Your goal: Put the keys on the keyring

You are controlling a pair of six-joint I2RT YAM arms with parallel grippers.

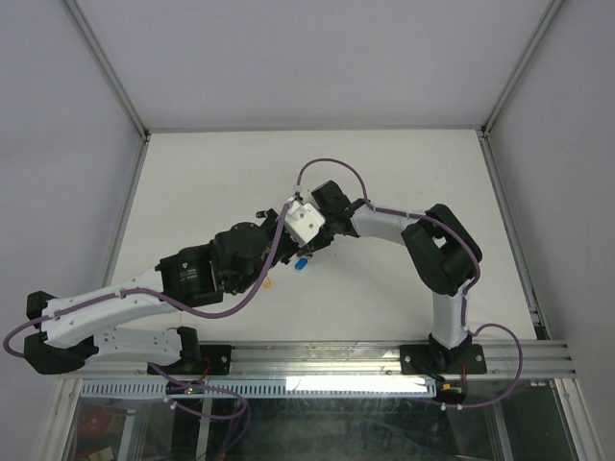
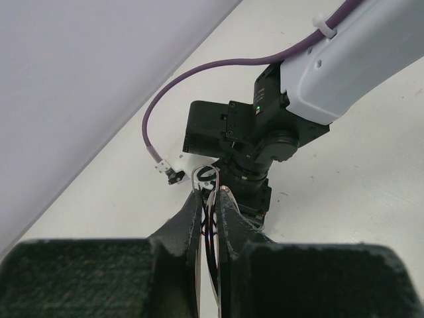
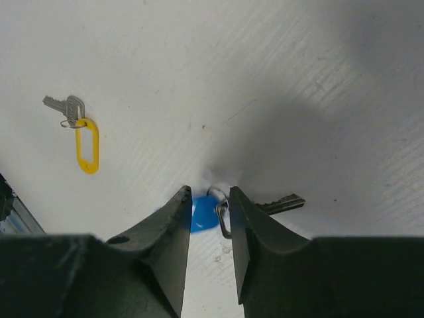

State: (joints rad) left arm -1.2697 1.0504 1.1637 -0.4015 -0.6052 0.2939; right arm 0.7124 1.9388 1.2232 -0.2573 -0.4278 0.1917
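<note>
My left gripper (image 2: pixel 211 192) is shut on the keyring (image 2: pixel 205 175); its thin silver wire loop sticks up past the fingertips, and metal edges show between the fingers. The blue-headed key (image 3: pixel 201 214) lies on the table with its blade (image 3: pixel 281 204) pointing right and a small ring on its head. My right gripper (image 3: pixel 209 192) is open, its jaws standing either side of the blue head, just above it. The yellow-tagged key (image 3: pixel 86 144) lies apart to the left. In the top view both grippers meet mid-table over the blue key (image 1: pixel 302 262), with the yellow tag (image 1: pixel 269 282) close by.
The white table (image 1: pixel 404 173) is walled by grey panels at the back and sides. The right arm's black wrist (image 2: pixel 248 132) and purple cable (image 2: pixel 199 73) sit directly ahead of the left fingers. A metal rail (image 1: pixel 327 357) runs along the near edge.
</note>
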